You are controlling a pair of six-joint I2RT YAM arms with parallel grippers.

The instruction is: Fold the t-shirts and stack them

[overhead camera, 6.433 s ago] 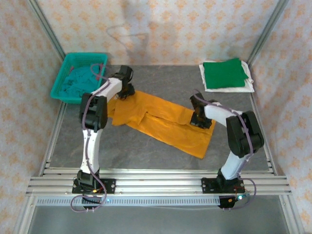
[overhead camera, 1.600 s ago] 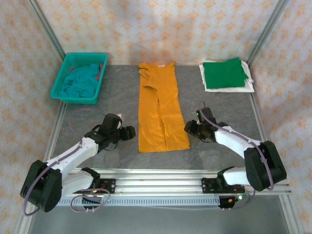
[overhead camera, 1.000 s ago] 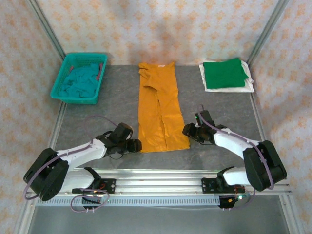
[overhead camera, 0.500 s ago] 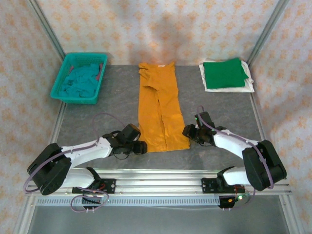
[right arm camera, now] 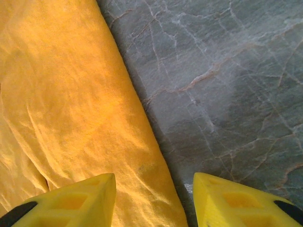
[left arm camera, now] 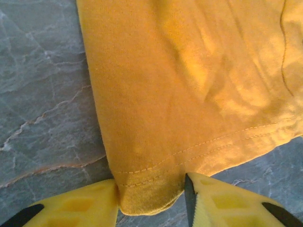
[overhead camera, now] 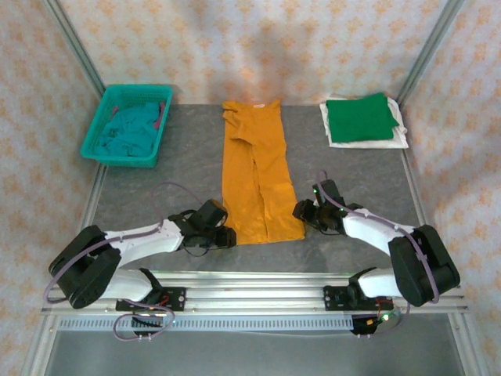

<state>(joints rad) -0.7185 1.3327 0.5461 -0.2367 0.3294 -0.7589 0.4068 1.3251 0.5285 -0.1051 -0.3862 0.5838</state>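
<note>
The mustard-orange t-shirt (overhead camera: 254, 176) lies folded into a long strip down the middle of the table, print hidden. My left gripper (overhead camera: 225, 237) sits low at its near left corner. In the left wrist view the hemmed corner (left arm camera: 147, 189) lies between the open yellow fingers (left arm camera: 227, 203), cloth touching both; the gripper (left arm camera: 151, 198) straddles it. My right gripper (overhead camera: 300, 211) is at the shirt's near right edge. In the right wrist view it (right arm camera: 154, 201) stands open across that edge (right arm camera: 156, 179). A folded green t-shirt (overhead camera: 358, 117) rests on a white one (overhead camera: 401, 135) at the back right.
The teal mesh basket (overhead camera: 133, 89) at the back left holds a crumpled teal t-shirt (overhead camera: 129, 131). Grey marbled table (overhead camera: 156, 196) shows on both sides of the orange shirt. Metal frame rails (overhead camera: 250, 294) run along the near edge.
My left gripper has moved toward the near edge and a little right until its fingers straddle the orange shirt's near left corner. The right gripper has barely moved in the last second. The shirt lies as before.
</note>
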